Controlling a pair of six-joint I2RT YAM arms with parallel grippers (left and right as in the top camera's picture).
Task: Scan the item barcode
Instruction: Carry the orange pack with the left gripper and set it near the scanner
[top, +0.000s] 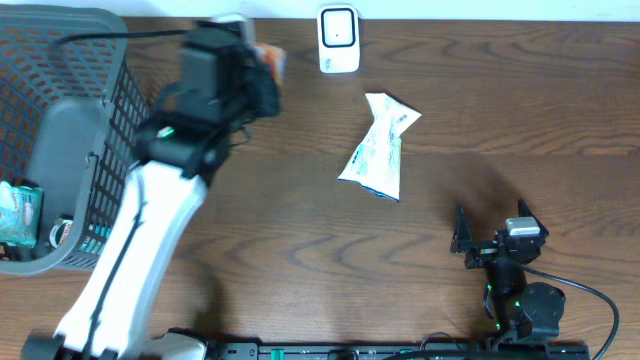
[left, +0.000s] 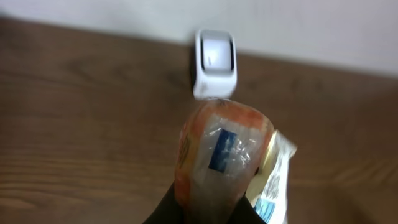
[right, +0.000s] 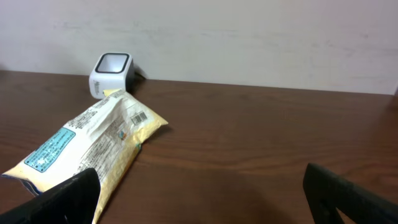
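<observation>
- Clamped at its lower end in the left gripper (left: 202, 214): an orange-and-clear packet (left: 217, 149), held up just short of the white scanner (left: 214, 62).
- Blurred throughout; blue label unreadable, barcode not made out.
- From overhead, mostly hidden behind the arm (top: 150, 230), only an orange corner showing.
- Lying flat mid-table: a yellow-white bag (top: 378, 148), barcode face up.
- Spread wide and holding nothing: the right gripper (top: 490, 228).
- Cut off at the left edge: a grey basket (top: 100, 130), contents unclear.
</observation>
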